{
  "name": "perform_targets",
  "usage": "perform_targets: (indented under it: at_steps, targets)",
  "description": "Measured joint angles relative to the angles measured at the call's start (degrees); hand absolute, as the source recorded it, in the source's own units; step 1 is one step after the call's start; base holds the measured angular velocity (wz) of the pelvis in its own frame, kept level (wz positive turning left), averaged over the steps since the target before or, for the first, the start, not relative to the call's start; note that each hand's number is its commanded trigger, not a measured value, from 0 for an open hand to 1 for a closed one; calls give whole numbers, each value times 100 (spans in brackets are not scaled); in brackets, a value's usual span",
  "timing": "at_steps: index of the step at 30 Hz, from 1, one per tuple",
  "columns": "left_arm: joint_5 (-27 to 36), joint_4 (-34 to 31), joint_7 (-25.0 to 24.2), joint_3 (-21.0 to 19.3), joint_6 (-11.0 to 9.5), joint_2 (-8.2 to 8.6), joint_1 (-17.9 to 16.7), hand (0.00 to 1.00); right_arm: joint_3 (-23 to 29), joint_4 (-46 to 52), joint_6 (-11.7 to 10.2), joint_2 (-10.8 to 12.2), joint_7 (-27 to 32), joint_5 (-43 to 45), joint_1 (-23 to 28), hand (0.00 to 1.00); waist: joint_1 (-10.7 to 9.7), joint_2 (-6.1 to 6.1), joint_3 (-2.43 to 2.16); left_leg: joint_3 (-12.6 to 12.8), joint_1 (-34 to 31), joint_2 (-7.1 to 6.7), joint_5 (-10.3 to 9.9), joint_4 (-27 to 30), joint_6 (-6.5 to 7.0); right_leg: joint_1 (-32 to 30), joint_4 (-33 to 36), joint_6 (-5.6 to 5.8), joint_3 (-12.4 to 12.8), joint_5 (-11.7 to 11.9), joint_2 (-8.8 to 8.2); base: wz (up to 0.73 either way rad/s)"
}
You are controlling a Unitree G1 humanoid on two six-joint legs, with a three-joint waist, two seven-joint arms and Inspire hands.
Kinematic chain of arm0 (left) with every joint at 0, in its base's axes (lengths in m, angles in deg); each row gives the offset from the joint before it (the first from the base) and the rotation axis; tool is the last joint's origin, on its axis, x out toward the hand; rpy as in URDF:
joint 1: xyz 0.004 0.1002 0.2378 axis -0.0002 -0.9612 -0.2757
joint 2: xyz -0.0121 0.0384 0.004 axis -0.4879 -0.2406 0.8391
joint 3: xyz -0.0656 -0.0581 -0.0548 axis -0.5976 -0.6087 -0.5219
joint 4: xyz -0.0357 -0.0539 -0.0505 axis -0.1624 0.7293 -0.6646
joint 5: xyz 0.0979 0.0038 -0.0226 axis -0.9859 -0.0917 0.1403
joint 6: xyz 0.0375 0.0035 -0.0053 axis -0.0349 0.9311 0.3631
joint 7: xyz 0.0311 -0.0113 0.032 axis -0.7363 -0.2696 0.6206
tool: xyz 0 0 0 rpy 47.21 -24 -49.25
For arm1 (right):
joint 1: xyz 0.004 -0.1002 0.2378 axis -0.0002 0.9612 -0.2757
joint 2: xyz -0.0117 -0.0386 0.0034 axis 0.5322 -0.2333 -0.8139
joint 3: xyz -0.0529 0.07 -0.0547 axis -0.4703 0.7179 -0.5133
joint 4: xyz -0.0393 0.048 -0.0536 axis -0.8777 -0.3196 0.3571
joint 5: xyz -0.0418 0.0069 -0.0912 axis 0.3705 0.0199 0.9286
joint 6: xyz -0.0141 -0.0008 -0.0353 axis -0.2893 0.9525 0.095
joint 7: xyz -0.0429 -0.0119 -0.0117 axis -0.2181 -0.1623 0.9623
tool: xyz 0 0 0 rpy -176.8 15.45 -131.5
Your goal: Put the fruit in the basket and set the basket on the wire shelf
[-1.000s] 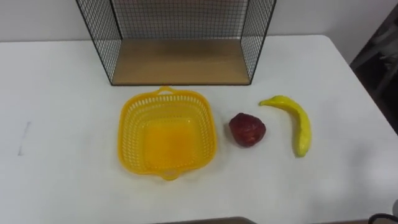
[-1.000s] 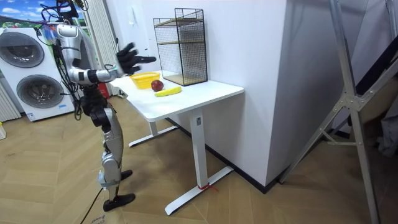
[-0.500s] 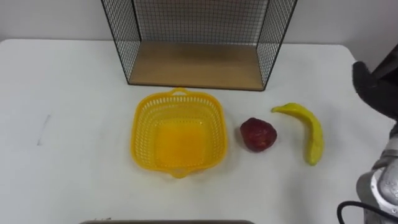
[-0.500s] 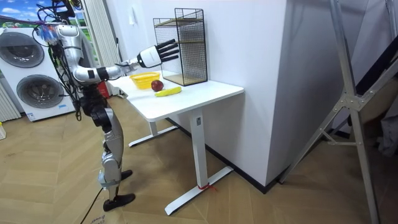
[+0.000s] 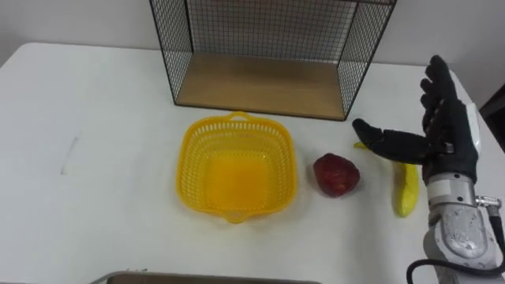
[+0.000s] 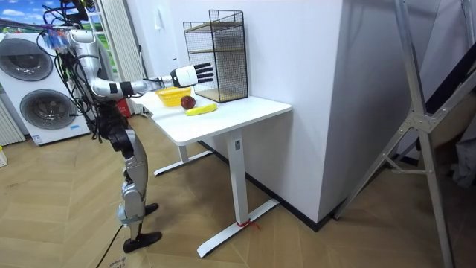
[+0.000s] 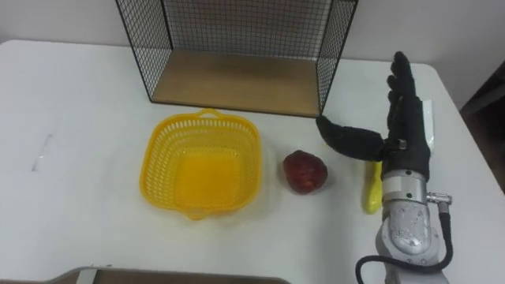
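Hovering over the banana [image 5: 407, 193], the right hand [image 5: 450, 142] splays fingers [image 5: 436, 76].

Head eyes down on table [image 5: 95, 95] (close), room camera far, same table.

No writing, label, number or sign can be read on anything here. A faint grey mark [image 5: 69, 155] on the worktop [image 5: 95, 229] is too slight to make out as a letter or a figure.
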Motion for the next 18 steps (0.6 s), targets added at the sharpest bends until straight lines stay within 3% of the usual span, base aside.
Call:
perform_targets:
  at_steps: [6,18]
  targets:
    - [0,2,-50,2,1,8,14,0,-257,-500,21,5,-238,106,5,0,0,4,-4,-3,3,3,1,15,2,-7,6,-17,11,11,1,0]
    - [-3,130,-94,-1,2,0,84,0,-423,-553,49,18,-404,193,6,0,-5,-3,-11,-2,-30,4,3,49,5,-5,6,-25,0,19,3,0]
